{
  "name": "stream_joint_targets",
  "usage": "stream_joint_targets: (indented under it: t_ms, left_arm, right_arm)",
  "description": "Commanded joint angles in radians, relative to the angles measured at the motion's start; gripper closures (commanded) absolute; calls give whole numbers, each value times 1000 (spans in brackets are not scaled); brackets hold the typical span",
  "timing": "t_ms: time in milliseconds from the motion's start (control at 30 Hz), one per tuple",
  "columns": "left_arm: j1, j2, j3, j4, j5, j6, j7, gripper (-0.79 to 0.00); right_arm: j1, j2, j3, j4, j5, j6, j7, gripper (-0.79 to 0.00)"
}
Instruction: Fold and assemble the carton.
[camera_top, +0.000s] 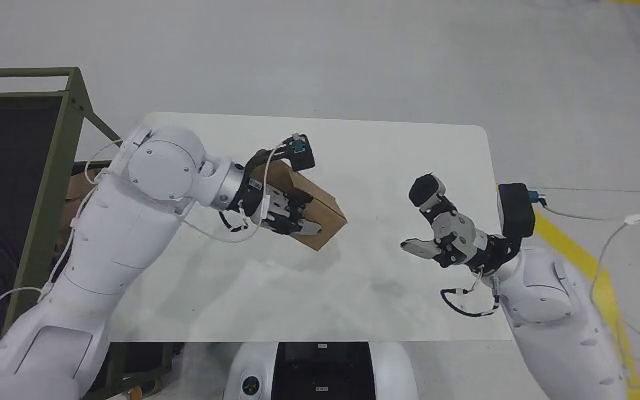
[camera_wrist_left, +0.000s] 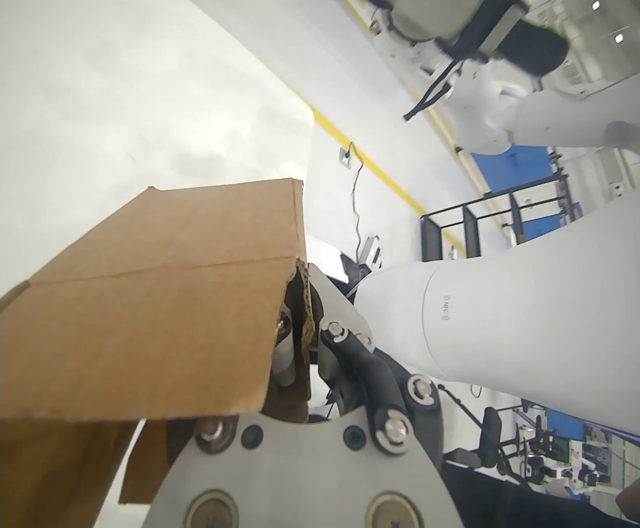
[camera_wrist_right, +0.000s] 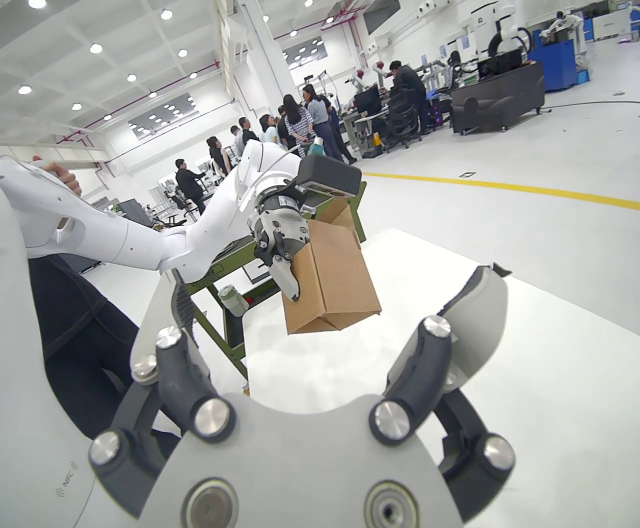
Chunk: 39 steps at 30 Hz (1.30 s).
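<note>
In the top view, the carton (camera_top: 318, 203) is held up over the table (camera_top: 420, 150) by the left gripper (camera_top: 295, 215), and its long side is pointed roughly at the right gripper (camera_top: 417, 217), well apart. In the left wrist view, one carton wall is seen pinched in that gripper. In the right wrist view, the right gripper is spread wide and empty, with the carton straight ahead.

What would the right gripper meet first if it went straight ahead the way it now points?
Most likely the carton, held by the left gripper. The open right gripper points at it, with the carton framed between its fingers in the right wrist view. Nothing seems to lie between, though depth is unclear.
</note>
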Motion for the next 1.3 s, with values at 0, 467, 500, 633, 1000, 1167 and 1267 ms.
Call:
stream_joint_targets:
  t_ms: [0,467,500,633,1000,1167,1267]
  left_arm:
    - [-52,16,80,-3,56,-7,7,0]
    - [-141,46,215,6,107,-37,37,0]
    - [-141,46,215,6,107,-37,37,0]
    - [-141,46,215,6,107,-37,37,0]
    - [-217,28,391,-38,494,-62,63,0]
    - [-293,25,506,-10,554,-121,121,0]
    - [-342,27,567,14,566,-165,166,0]
  right_arm:
    - [-26,1,21,-9,-8,-1,-15,-785]
    - [-53,3,43,-23,-16,9,-23,-785]
    - [-53,3,43,-23,-16,9,-23,-785]
    - [-53,3,43,-23,-16,9,-23,-785]
    - [-53,3,43,-23,-16,9,-23,-785]
    - [-53,3,43,-23,-16,9,-23,-785]
    - [-53,3,43,-23,-16,9,-23,-785]
